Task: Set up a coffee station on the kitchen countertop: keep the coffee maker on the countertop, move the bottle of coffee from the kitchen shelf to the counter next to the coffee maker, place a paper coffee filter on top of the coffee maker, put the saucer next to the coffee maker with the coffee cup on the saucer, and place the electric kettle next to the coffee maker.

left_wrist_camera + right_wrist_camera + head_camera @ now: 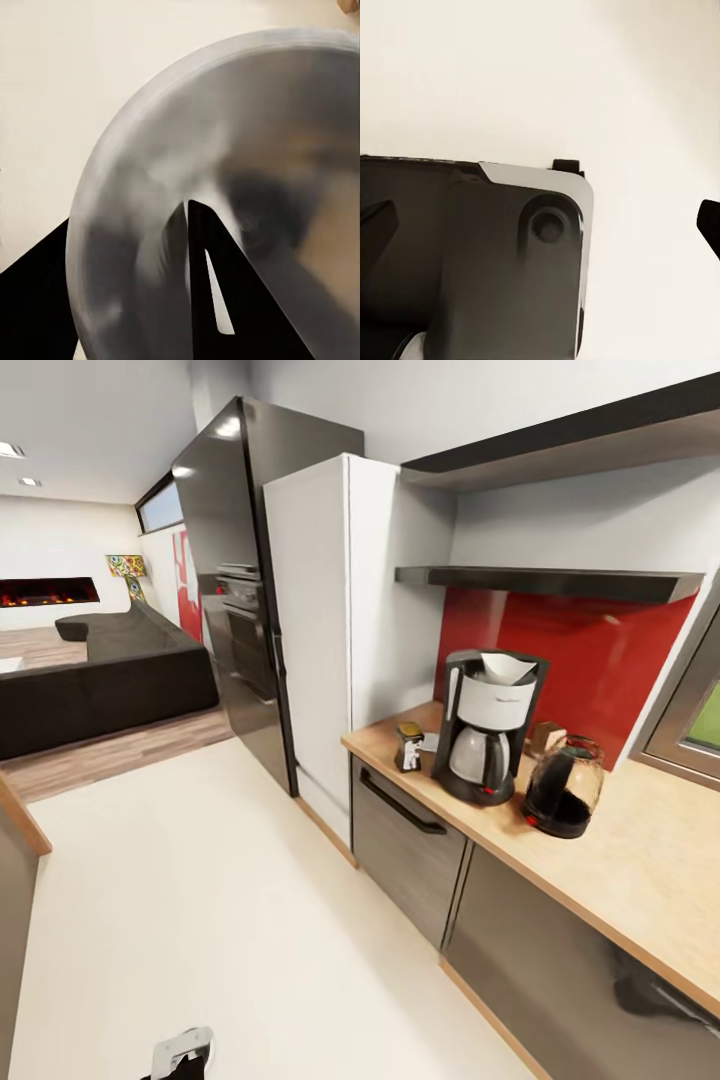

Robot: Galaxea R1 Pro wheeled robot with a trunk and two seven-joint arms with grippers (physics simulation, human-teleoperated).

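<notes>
Left fingers [206,285]: closed on the saucer [150,150].
Right fingers: state cannot be told.
Coffee maker [487,725]: flanked by bottle of coffee [408,746] and electric kettle [563,787].

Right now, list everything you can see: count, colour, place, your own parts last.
coffee maker: one, black and silver, on the countertop
paper filter: one, white, on top of the coffee maker
coffee bottle: one, dark, left of the coffee maker
kettle: one, dark glass, right of the coffee maker
shelves: two, black, on the wall above
fridge: one, white, at the counter's end
sofa: one, black, far room
saucer: one, pale, held in left pincer
</notes>
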